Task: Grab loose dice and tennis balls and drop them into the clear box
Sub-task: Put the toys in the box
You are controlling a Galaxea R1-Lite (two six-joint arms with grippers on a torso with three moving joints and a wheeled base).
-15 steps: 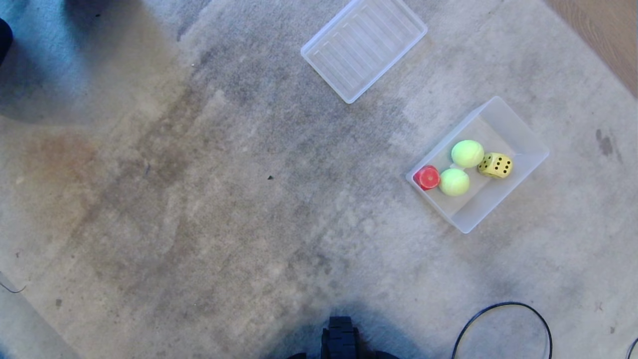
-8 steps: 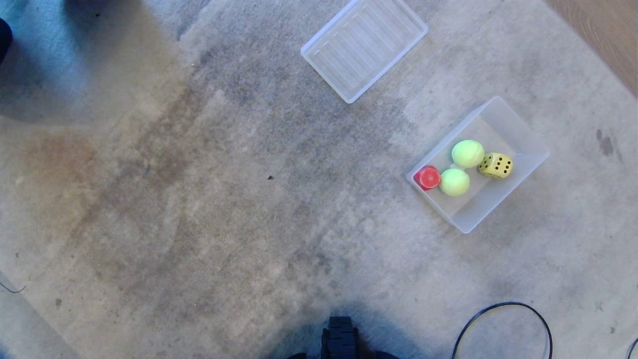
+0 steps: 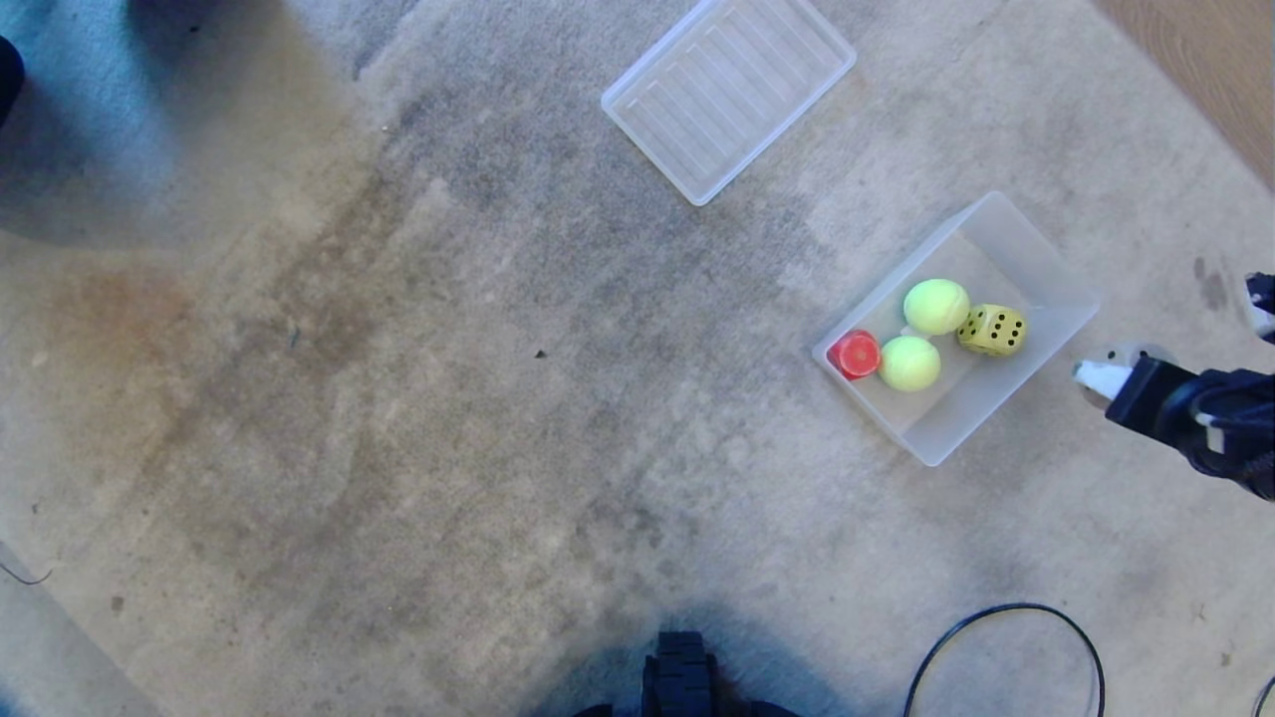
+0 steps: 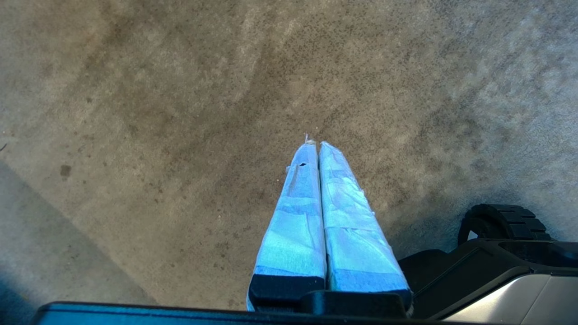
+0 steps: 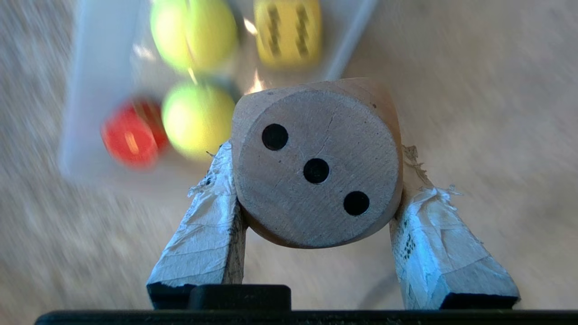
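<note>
The clear box (image 3: 1036, 261) stands on the carpet at the right. Inside it lie a red die (image 3: 855, 355), two tennis balls (image 3: 935, 306) (image 3: 909, 362) and a yellow die (image 3: 992, 330). My right gripper (image 3: 1116, 373) reaches in from the right edge, just right of the box's near right wall and outside it. It is shut on a beige die (image 5: 316, 167) whose three-pip face shows between the taped fingers (image 5: 207, 234); the box's contents (image 5: 194, 119) lie beyond. My left gripper (image 4: 315, 144) is shut and empty, parked over bare carpet.
A flat ribbed clear lid (image 3: 727, 95) lies at the top middle. A black cable loop (image 3: 1006, 647) lies at the lower right, next to the base wheel (image 3: 682, 677). Wooden floor (image 3: 1215, 70) borders the carpet at the top right.
My right arm has come into the head view from the right, carrying the beige die up to the box. The box and its contents have not moved.
</note>
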